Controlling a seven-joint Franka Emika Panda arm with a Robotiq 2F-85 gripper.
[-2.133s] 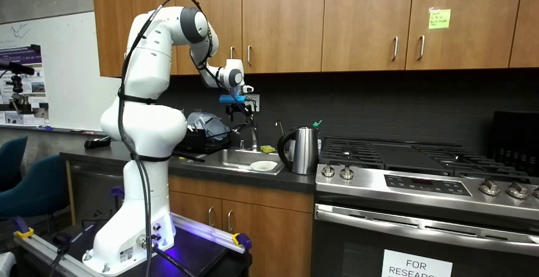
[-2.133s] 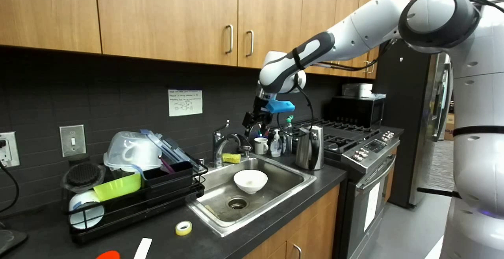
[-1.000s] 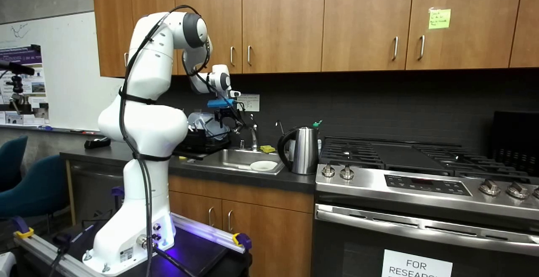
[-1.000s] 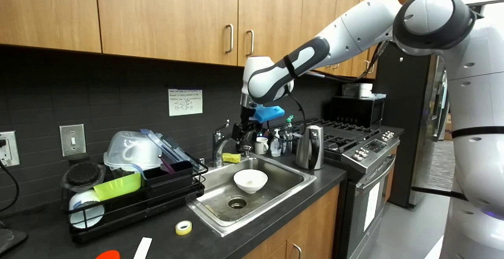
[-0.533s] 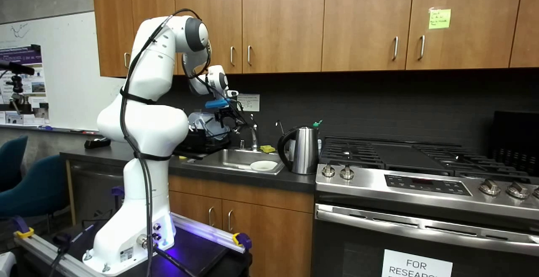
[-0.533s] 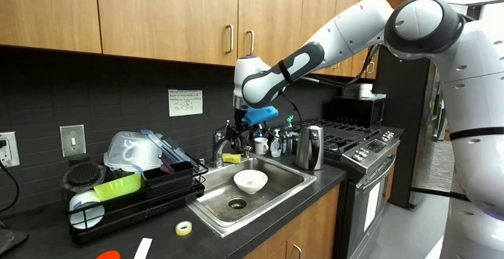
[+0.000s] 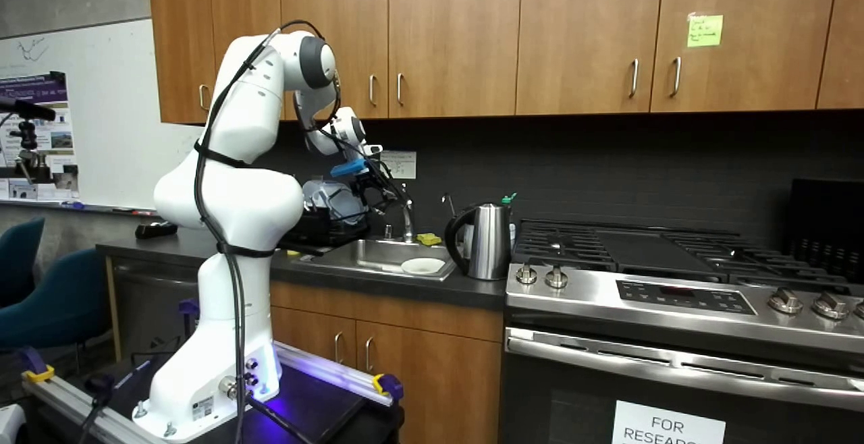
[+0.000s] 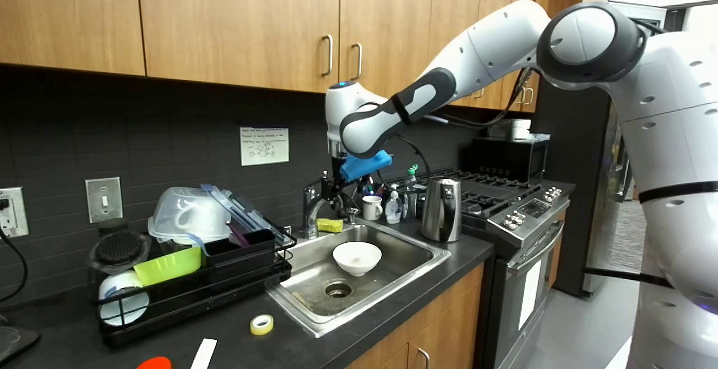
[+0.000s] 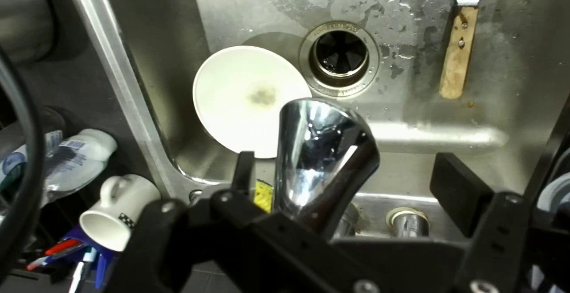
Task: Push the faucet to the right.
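The faucet is a silvery metal tap at the back of the sink. Its upright body shows in both exterior views (image 7: 408, 218) (image 8: 309, 212). In the wrist view its shiny spout (image 9: 318, 150) points over the sink and stands between my two fingers, closer to the left finger. A small gap shows between that finger's tip and the spout; I cannot tell whether they touch lower down. My gripper (image 9: 345, 172) is open. In an exterior view the gripper (image 8: 335, 192) is low over the faucet and hides the middle of the spout.
The sink (image 8: 297, 316) holds a white bowl (image 8: 357, 258). A yellow sponge (image 8: 330, 225) lies by the faucet. A mug (image 8: 372, 207), soap bottles and the steel kettle (image 8: 441, 209) stand beyond. A dish rack (image 8: 196, 296) stands on the near side.
My gripper has moved down and sideways from the kettle side to the faucet, and it has tilted slightly in the last half second. The faucet has not visibly moved.
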